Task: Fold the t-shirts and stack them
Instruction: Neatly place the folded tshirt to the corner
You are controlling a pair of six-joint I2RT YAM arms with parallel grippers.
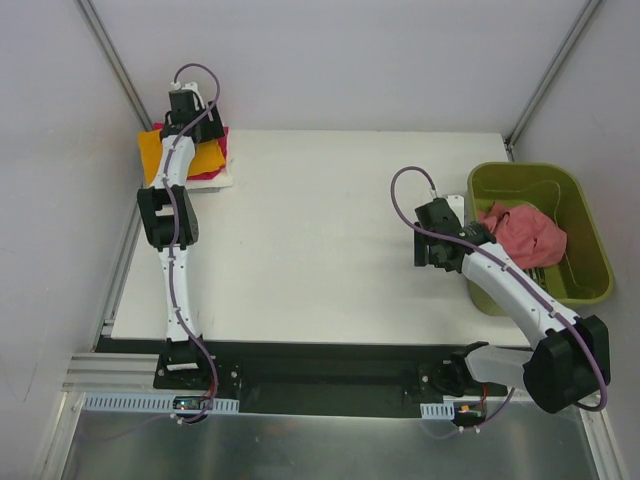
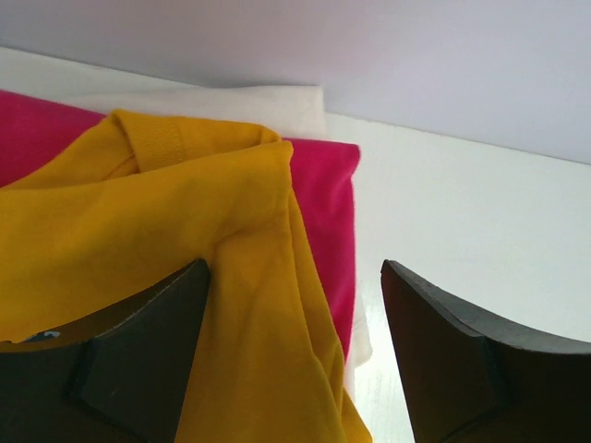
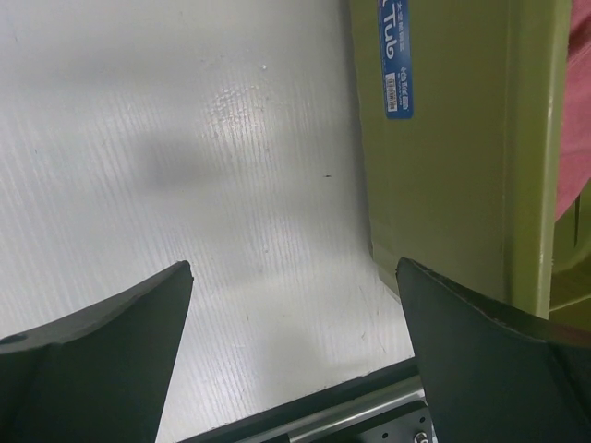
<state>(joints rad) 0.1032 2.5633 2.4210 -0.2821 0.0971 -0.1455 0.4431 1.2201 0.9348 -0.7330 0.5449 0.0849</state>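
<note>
Salmon-pink t-shirt (image 1: pixel 527 233), heaped in bin (image 1: pixel 525 170) at frame right, is located rightward of wide-spread right end effector (image 1: pixel 430 250).

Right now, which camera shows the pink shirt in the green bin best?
The top external view: the salmon-pink t-shirt lies crumpled in the green bin, unobstructed from above. The right wrist view catches only a pink sliver beyond the bin wall; the left wrist view misses it.
</note>
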